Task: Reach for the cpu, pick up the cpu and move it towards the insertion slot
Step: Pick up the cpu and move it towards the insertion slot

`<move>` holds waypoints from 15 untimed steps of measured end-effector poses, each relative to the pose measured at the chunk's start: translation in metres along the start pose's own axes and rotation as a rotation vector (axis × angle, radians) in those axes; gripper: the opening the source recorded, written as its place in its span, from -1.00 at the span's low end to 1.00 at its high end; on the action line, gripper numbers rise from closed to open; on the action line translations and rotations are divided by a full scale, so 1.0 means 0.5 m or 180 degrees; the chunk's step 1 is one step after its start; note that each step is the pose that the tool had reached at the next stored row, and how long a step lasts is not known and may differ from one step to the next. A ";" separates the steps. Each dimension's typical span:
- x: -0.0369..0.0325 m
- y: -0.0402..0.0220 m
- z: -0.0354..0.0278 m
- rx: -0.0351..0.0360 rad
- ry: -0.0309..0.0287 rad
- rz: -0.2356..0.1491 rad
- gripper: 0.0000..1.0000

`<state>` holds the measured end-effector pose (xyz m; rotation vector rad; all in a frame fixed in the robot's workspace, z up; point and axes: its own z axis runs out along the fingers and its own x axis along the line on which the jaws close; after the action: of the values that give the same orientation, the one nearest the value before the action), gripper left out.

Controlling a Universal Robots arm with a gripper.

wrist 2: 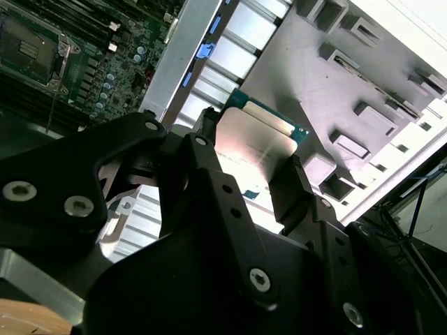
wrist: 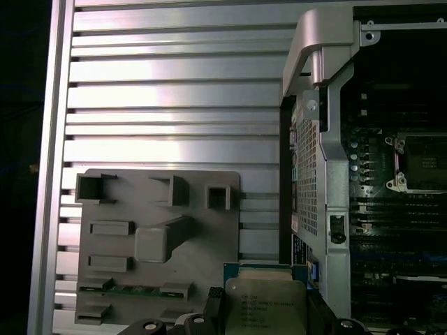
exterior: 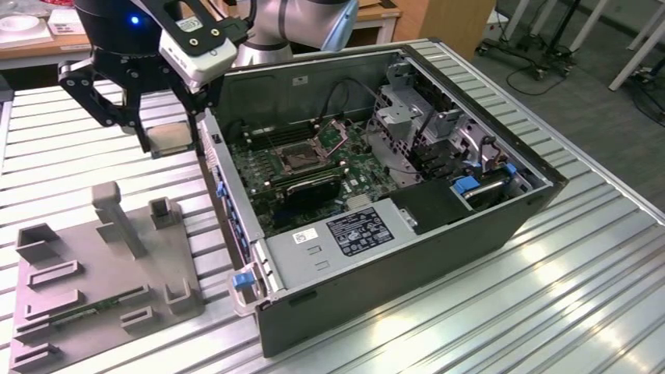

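Note:
The cpu (exterior: 171, 138), a small flat square chip with a pale metal face, hangs in the air above the slatted table, just off the open case's wall on the exterior view's left. My gripper (exterior: 171, 136) is shut on it, one black finger on each of two opposite edges. Both wrist views show the cpu (wrist 2: 255, 143) (wrist: 265, 301) clamped between the fingers (wrist 2: 297, 185) (wrist: 213, 310). The insertion slot (exterior: 299, 158), a silvery-framed square socket with a dark centre, lies on the green motherboard inside the case and appears in both wrist views (wrist 2: 28, 49) (wrist: 422, 164).
The grey plastic tray (exterior: 99, 265) (wrist: 160, 209) lies on the table toward the exterior view's lower left, with upright posts and a thin green memory stick (exterior: 89, 308). The case wall (exterior: 223, 187) stands between the cpu and the motherboard. Drive cages (exterior: 416, 132) fill the case's right side.

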<state>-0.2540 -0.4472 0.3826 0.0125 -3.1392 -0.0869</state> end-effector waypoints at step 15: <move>-0.011 0.000 0.000 0.0000 0.0000 0.0000 0.09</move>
<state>-0.2483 -0.4472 0.3827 0.0124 -3.1392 -0.0869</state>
